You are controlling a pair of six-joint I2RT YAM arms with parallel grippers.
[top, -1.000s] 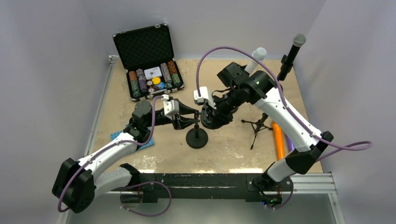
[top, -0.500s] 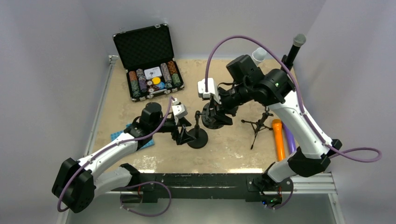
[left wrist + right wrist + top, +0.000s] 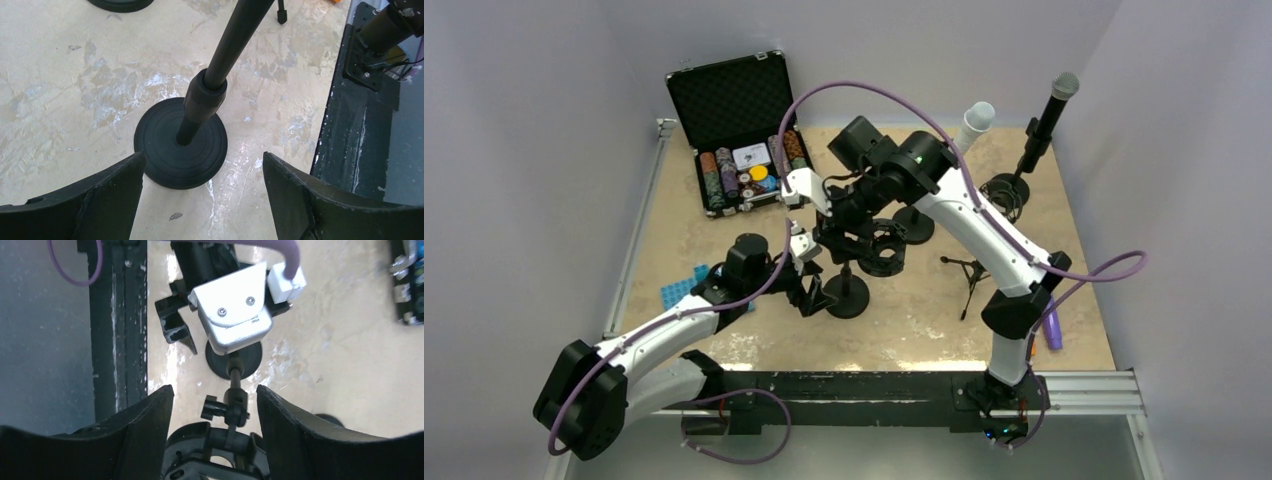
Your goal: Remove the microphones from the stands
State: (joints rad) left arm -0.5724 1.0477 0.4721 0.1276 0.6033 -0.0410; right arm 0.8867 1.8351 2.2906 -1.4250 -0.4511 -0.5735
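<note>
Stand (image 3: 846,285) upright at centre; left claw (image 3: 202,162) spread, flanking base (image 3: 165,165), likely to brace it; right claw (image 3: 214,392) spread around top mount (image 3: 227,440); mic there unclear.

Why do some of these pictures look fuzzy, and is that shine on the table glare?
Top external view: evenly lit, crisp. Left wrist view: stand base sharp; whitish patches on the table may be glare or wear. Right wrist view: softest, its own fingers dark, the background blurred.
</note>
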